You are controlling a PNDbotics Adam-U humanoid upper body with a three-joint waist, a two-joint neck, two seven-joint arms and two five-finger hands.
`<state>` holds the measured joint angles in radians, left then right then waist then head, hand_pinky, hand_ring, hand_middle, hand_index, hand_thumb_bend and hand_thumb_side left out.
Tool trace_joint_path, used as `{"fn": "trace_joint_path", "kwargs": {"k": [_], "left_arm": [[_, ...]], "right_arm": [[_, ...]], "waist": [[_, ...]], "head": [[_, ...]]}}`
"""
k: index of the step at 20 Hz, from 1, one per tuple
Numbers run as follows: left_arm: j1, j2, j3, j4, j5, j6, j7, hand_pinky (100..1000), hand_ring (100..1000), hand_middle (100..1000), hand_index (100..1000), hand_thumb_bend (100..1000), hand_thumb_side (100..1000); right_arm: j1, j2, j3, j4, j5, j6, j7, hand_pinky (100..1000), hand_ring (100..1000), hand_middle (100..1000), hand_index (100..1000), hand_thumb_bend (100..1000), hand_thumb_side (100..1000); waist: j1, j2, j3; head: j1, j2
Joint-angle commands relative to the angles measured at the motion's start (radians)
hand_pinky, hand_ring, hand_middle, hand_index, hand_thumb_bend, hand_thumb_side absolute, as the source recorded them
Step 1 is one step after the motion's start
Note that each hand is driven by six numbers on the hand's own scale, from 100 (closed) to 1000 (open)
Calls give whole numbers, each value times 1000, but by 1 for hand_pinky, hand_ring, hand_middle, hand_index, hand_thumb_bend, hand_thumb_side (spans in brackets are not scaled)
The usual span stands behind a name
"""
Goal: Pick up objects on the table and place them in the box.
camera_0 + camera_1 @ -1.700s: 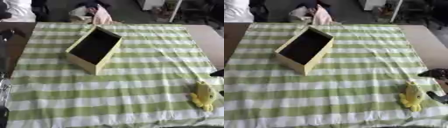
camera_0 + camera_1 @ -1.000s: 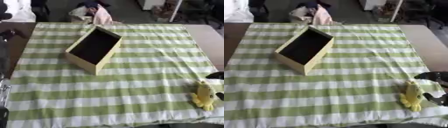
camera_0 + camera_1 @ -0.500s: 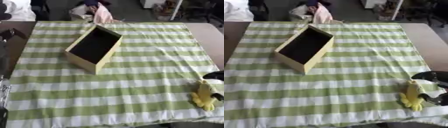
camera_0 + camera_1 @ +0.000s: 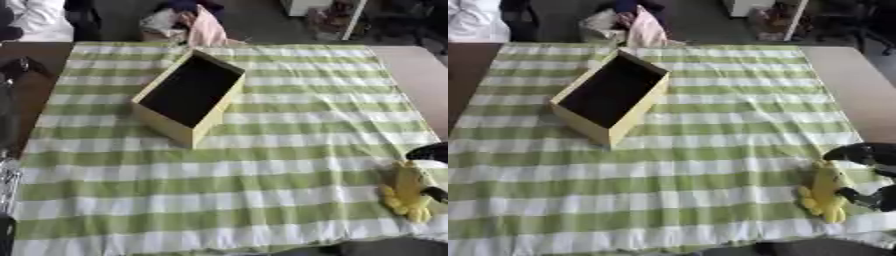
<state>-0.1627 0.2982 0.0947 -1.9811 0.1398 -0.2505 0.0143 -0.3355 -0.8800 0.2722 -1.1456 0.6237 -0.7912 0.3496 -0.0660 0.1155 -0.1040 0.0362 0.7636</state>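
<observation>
One yellow plush toy (image 4: 822, 194) to collect, and your right hand (image 4: 866, 154) is at it.

It lies near the table's right edge, towards the near corner, on the green-striped cloth (image 4: 710, 165). Your dark fingers flank it above and at its side, apparently touching, but I cannot tell whether they have closed. The open yellow box (image 4: 611, 96) waits well apart, towards the far left, tilted.
</observation>
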Motion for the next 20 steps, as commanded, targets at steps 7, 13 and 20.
{"fn": "trace_joint_path", "kwargs": {"k": [7,13,20], "left_arm": [[-12,15,1,-19,7,1,-2,455,1000,928,692,100,748],[-13,14,3,-19,8,1,-2,454,1000,929,691,100,749],[-14,15,5,-19,8,1,-3,454,1000,929,690,100,747]], "right_arm": [[-43,-6,12,12,-18,-14,83,932,866,918,1000,180,852],[-59,4,15,16,-20,-7,129,908,844,899,1000,219,940],[-49,-3,14,38,-19,2,168,832,789,837,1000,215,912]], "waist": [[3,-4,4],[5,0,6],[6,4,6]], "head": [[-8,6],[-9,6],[-9,6]]}}
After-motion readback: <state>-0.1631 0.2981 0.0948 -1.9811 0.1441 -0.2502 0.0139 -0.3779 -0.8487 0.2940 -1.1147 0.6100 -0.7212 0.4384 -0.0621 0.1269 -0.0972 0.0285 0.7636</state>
